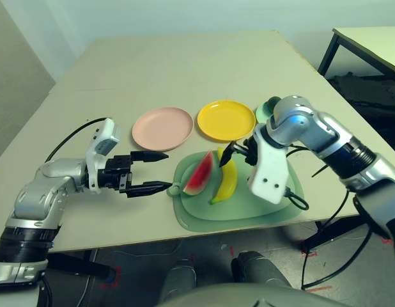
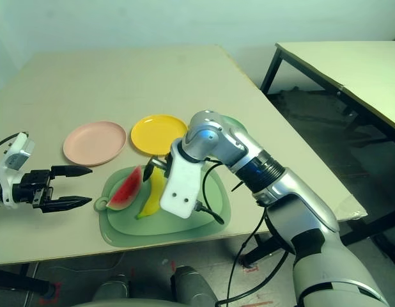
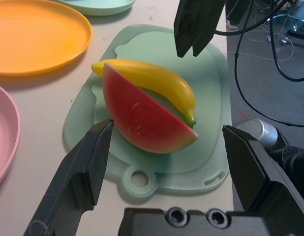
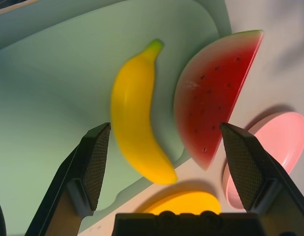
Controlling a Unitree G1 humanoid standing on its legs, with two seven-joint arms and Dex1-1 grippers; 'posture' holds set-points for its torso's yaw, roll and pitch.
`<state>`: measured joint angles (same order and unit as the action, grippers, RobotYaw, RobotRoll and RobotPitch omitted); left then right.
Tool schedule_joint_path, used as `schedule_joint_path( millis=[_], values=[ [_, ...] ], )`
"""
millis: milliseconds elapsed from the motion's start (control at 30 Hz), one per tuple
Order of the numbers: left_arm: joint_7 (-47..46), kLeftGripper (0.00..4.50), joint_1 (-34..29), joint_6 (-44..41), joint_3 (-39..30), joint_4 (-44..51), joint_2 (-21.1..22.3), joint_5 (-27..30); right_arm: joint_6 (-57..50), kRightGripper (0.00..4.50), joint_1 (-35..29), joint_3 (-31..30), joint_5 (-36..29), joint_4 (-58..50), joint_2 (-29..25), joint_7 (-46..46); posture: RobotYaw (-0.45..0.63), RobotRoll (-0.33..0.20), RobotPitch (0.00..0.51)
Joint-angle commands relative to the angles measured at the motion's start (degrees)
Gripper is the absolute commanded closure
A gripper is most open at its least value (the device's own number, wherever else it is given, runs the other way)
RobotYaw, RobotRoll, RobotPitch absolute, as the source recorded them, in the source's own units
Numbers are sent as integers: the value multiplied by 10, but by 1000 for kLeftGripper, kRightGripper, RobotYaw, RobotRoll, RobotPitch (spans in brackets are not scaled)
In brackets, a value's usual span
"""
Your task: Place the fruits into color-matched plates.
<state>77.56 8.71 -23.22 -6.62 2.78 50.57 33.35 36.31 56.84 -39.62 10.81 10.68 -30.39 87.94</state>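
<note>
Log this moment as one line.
left gripper open beside mat | right gripper open over banana | watermelon on mat | pink and yellow plates unfilled

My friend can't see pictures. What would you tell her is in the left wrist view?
A red watermelon wedge lies beside a yellow banana on a pale green mat, seen between the left gripper's open black fingers. The right gripper hangs above the mat's far side, and edges of a yellow plate, a pink plate and a green plate show.

Mint green plate (image 1: pixel 264 112) mostly hidden behind right arm.
</note>
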Motion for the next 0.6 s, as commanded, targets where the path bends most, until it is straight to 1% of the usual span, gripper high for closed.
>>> schedule_joint_path(
  millis=[33, 167, 367, 600],
  values=[
    [-2, 0, -1, -5, -13, 11, 6, 5, 7, 34, -7, -18, 17, 28, 12, -6, -52, 0, 51],
    [-7, 0, -8, -7, -20, 14, 5, 6, 28, 34, -9, -26, 48, 89, 29, -28, -44, 0, 56],
    [-15, 0, -22, -7, -29, 26, 3, 11, 82, 34, 7, -42, 101, 186, 42, -65, -22, 0, 62],
    [-22, 0, -26, -6, -31, 33, 0, 12, 108, 34, 15, -47, 117, 230, 55, -79, -10, 0, 67]
  ],
)
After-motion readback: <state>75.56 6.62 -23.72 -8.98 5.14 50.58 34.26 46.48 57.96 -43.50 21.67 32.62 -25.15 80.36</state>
